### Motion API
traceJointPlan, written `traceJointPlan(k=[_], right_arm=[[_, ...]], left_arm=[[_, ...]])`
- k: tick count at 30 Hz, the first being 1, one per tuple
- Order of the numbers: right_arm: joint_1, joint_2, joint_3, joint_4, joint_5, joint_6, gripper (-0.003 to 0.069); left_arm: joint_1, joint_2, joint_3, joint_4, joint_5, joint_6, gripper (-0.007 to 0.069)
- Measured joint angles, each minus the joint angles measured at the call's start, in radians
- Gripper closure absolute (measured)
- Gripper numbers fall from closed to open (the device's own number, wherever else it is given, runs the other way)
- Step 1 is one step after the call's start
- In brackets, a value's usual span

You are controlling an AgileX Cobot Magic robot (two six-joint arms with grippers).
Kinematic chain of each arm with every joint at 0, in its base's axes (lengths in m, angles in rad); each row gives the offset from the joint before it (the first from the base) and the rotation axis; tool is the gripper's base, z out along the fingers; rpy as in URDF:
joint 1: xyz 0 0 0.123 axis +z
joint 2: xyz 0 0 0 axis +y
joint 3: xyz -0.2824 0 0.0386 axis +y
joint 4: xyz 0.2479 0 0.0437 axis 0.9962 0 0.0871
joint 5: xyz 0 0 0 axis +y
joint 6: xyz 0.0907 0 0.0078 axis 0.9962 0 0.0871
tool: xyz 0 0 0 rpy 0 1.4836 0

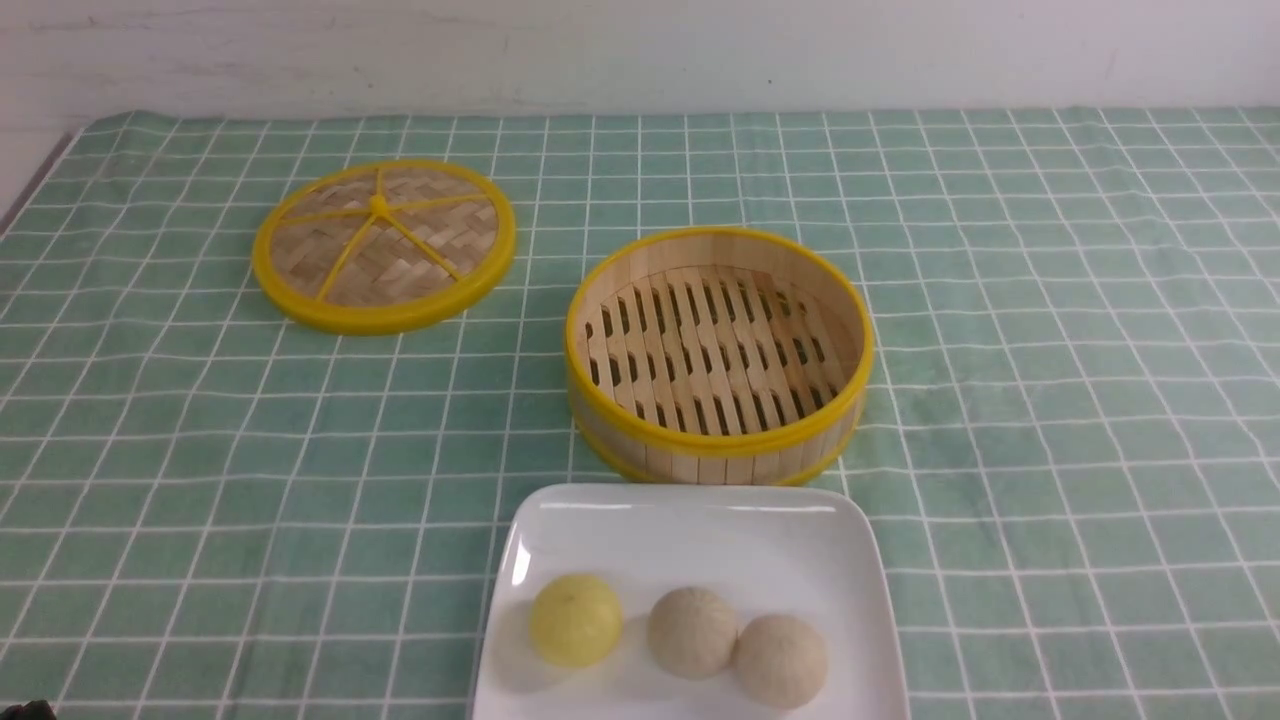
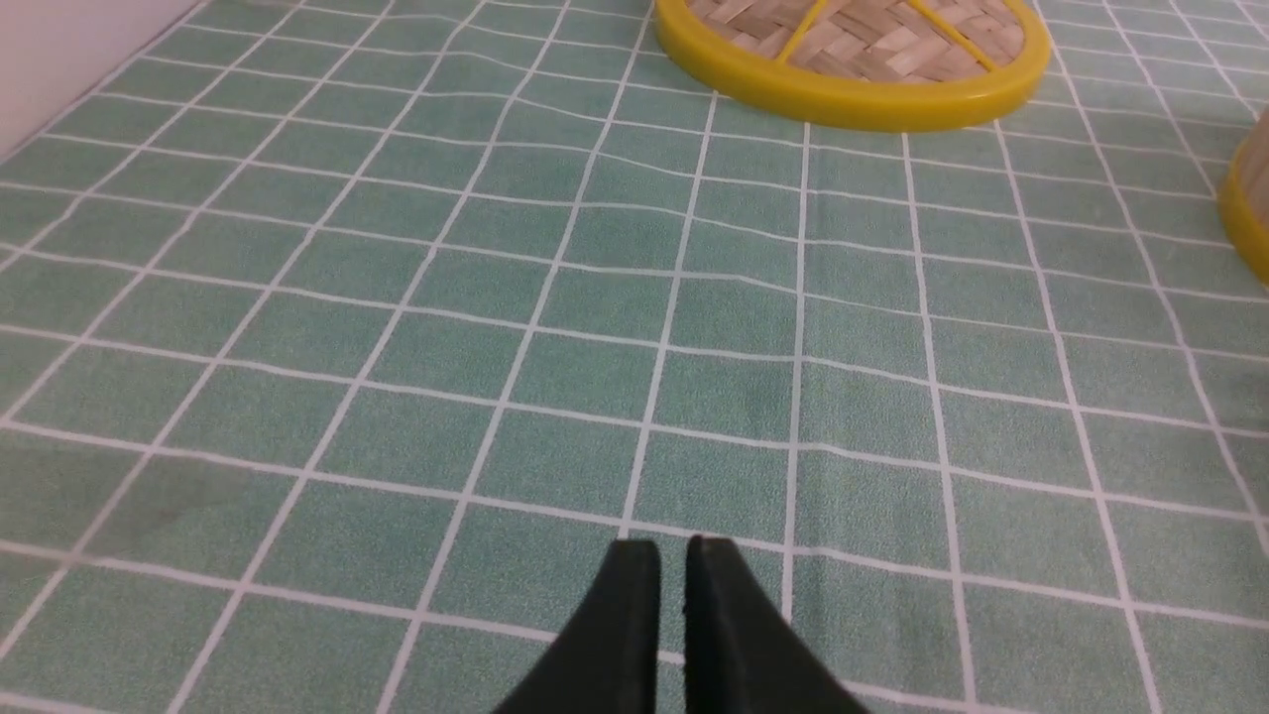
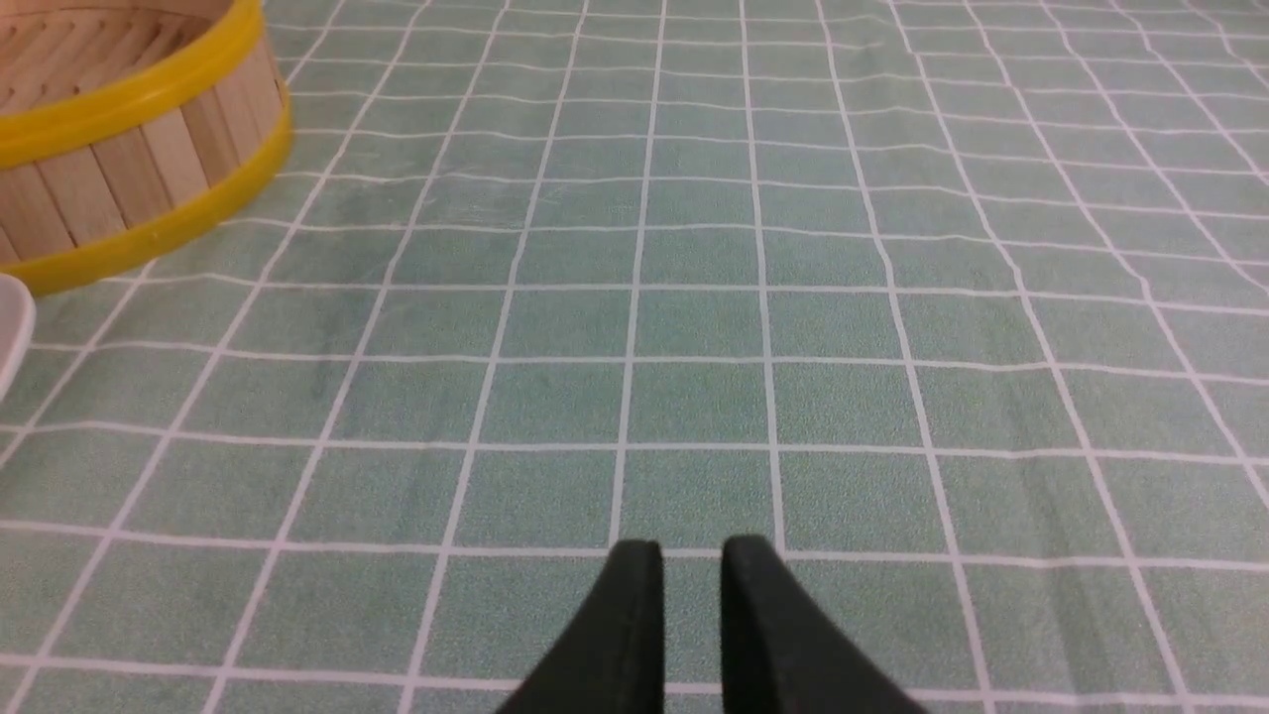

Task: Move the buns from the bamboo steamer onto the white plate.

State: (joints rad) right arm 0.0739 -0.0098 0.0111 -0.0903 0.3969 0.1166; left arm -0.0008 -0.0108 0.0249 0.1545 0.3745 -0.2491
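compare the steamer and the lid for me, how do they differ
The steamer is deep, while the lid is flat. The steamer has a slatted floor; the lid is woven, with yellow spokes. The steamer sits right behind the plate, whereas the lid lies farther left. Both are round with yellow rims.

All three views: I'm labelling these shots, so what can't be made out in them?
- White plate's near edge: front view, cut off by the bottom edge.
- Buns' undersides: front view, hidden by the buns themselves.
- Most of the bamboo steamer: left wrist view, cut off by the picture's edge.
- Dark object: front view, corner cuts it off.
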Motion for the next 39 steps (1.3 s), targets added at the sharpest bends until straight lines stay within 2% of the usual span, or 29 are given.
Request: traceJointPlan(k=[9,16,39], right_arm=[[0.0,0.0,0.0,0.0,0.0,0.0,0.0533],[0.0,0.0,0.0,0.0,0.0,-0.001,0.0526],[0.0,0.0,0.0,0.0,0.0,-0.001,0.0496]], left_arm=[[0.0,0.0,0.0,-0.001,0.0,0.0,0.0539],[-0.045,0.0,0.0,-0.001,0.0,0.0,0.0535],[-0.046,0.0,0.0,0.006,0.0,0.0,0.0514]])
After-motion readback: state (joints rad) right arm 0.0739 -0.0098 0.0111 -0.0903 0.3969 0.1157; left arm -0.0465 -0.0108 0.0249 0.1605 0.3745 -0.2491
